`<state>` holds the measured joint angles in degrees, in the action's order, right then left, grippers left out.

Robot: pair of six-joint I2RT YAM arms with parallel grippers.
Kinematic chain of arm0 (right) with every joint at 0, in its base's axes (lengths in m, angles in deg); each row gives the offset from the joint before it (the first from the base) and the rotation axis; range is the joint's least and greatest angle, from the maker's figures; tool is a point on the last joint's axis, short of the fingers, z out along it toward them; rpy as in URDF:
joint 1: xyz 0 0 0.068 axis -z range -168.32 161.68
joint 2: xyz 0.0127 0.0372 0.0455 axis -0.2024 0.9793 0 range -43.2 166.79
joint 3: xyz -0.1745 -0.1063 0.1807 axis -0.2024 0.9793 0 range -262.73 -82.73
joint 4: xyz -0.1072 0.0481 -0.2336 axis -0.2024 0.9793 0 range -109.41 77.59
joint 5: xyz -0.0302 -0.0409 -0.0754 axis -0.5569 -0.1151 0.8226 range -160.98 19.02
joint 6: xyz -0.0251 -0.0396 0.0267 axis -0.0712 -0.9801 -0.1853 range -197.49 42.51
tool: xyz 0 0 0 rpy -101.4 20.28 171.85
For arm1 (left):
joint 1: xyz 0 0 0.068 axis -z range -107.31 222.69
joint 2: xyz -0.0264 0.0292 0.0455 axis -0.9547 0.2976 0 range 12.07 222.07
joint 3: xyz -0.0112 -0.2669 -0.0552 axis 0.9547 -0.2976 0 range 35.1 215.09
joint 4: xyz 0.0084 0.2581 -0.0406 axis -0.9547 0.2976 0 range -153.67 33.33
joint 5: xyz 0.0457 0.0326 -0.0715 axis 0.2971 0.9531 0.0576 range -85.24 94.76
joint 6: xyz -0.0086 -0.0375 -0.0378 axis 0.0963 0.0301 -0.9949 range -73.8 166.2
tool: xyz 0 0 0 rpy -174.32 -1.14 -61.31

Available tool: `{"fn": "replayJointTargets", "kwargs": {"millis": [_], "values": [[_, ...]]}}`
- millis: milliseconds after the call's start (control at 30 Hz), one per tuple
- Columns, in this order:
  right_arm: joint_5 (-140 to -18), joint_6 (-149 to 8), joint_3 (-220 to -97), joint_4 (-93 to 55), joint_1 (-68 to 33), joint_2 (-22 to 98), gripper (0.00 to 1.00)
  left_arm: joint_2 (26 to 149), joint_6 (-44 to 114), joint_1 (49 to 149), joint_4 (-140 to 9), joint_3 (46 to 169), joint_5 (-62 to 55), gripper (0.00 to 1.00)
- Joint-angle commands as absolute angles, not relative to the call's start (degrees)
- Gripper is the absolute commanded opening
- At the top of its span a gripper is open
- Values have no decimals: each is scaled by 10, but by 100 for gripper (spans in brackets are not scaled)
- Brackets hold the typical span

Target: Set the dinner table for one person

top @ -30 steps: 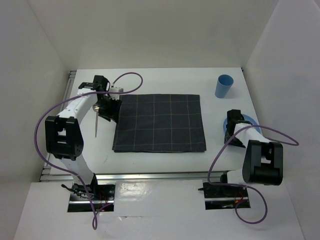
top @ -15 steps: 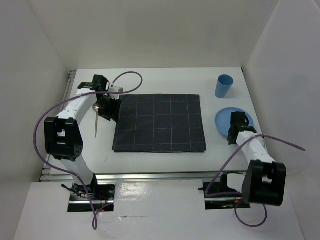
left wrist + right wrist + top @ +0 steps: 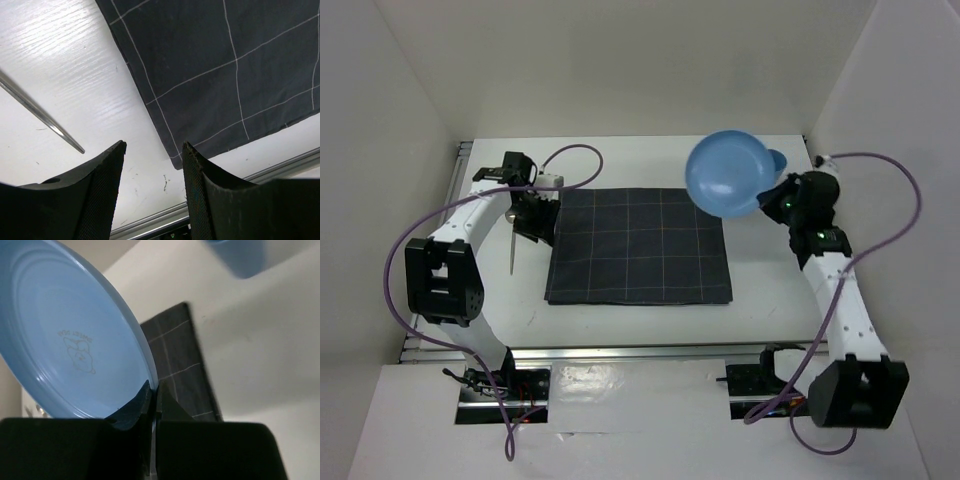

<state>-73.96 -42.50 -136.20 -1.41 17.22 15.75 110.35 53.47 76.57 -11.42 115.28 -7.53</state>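
Right fingers (image 3: pixel 131 412) clenched on blue plate (image 3: pixel 725 185) rim, above dinner table (image 3: pixel 620 165); left fingers (image 3: pixel 100 190) spread.

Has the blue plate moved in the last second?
Yes. The right end effector has lifted the blue plate off the table, up and left, to the checked mat's far right corner.

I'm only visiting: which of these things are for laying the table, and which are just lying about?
For the job:
dinner table
checked mat
blue plate, held up by the right gripper
blue cup
slim metal utensil beside the mat

Just there:
purple cables
metal rail along the table's edge
left gripper, open and empty
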Motion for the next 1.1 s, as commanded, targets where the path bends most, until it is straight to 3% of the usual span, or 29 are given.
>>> {"fn": "replayJointTargets", "kwargs": {"millis": [0,33,200,533,867,967,1067], "values": [[-815,-542,-1407,-68,69,233,0,1100,528,759,-119,1150,-65,57],[-775,-552,-1423,-75,-1,249,0,1100,528,759,-126,1150,-60,57],[-801,-595,-1475,-54,-106,401,0,1100,528,754,-132,1145,-44,57],[-860,-549,-1484,-66,-118,560,0,1100,528,738,-138,1128,-45,57],[-828,-504,-1480,-42,-118,599,0,1095,528,738,-144,1128,-31,57],[-828,-504,-1475,-47,-118,604,50,1095,528,738,-150,1123,-23,57],[-821,-504,-1482,-32,-118,604,71,1102,533,738,-150,1123,-7,57]]}}
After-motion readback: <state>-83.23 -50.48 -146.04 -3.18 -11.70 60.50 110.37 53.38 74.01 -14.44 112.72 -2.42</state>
